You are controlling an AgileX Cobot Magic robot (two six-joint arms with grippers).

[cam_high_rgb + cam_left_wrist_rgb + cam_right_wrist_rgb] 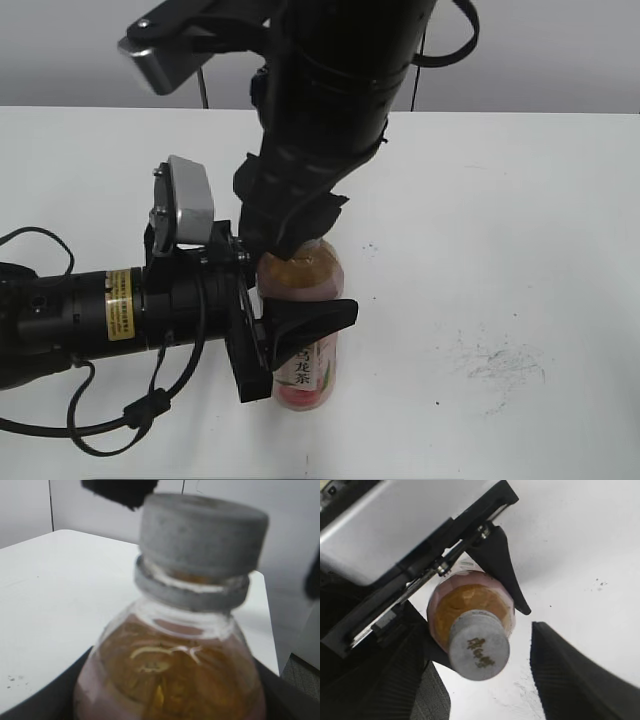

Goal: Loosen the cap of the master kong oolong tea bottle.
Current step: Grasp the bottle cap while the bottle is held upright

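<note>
Master kong oolong tea bottle (305, 330) upright, pinched by left end effector (285, 335); right end effector (485, 680) spread around cap (479, 645)

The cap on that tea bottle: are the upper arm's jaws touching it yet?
Apart. The right wrist view shows the cap with white table on its right before the dark right finger, so the right gripper is open around it.

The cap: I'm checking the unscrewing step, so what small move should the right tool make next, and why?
Probably close the right tool onto the cap. In the right wrist view its fingers stand open on either side of the cap, not touching it, while the left tool is clamped around the bottle body, steadying it upright on the table. Gripping comes before any twist.
</note>
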